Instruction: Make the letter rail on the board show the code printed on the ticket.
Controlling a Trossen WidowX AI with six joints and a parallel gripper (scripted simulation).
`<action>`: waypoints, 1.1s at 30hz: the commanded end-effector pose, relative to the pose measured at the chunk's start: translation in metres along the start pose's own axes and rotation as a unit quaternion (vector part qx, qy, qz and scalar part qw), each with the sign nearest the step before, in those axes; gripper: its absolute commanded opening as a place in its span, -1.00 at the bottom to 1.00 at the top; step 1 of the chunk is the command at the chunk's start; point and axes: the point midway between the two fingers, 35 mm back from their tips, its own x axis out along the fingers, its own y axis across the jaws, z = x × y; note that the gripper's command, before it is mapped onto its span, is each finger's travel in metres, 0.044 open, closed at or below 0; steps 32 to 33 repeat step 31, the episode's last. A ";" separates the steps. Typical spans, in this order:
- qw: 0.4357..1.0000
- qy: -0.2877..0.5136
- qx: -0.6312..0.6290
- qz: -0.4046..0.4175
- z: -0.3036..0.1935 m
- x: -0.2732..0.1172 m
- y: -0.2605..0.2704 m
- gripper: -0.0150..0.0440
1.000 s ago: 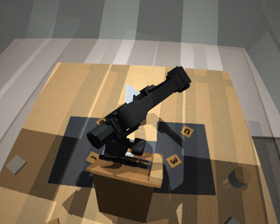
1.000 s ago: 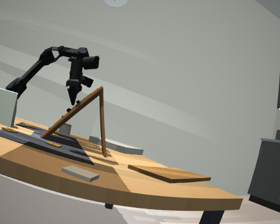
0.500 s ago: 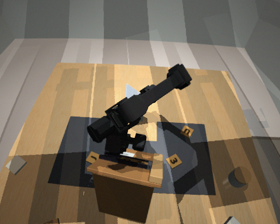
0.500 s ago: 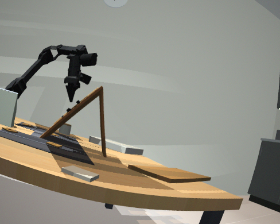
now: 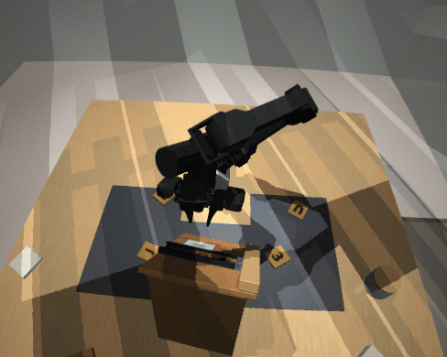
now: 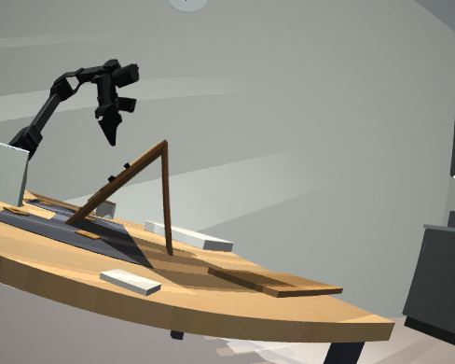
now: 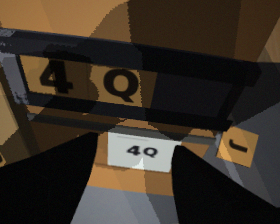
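Observation:
The slanted wooden board [image 5: 205,265] stands on the dark mat; it also shows in the exterior view [image 6: 130,179]. Its dark letter rail [image 7: 126,82] holds a tile 4 [image 7: 53,77] at the left end and a tile Q [image 7: 121,85] touching it; the rail's right part is empty. The white ticket [image 7: 140,151] below the rail reads 4Q. My gripper [image 5: 200,219] hangs above and behind the board, apart from it, open and empty; it also shows in the exterior view [image 6: 110,135] and the wrist view [image 7: 136,200].
Loose tiles lie on the mat [image 5: 123,238]: J [image 5: 147,251], 3 [image 5: 278,256], U [image 5: 298,210], and one under the arm [image 5: 163,198]. A dark cylinder [image 5: 382,282] stands at the right. A white block [image 5: 26,261] lies at the left, and a flat wooden plank [image 6: 274,282] near the counter edge.

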 end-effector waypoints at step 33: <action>0.976 -0.219 -0.009 -0.005 -0.041 -0.077 0.033 1.00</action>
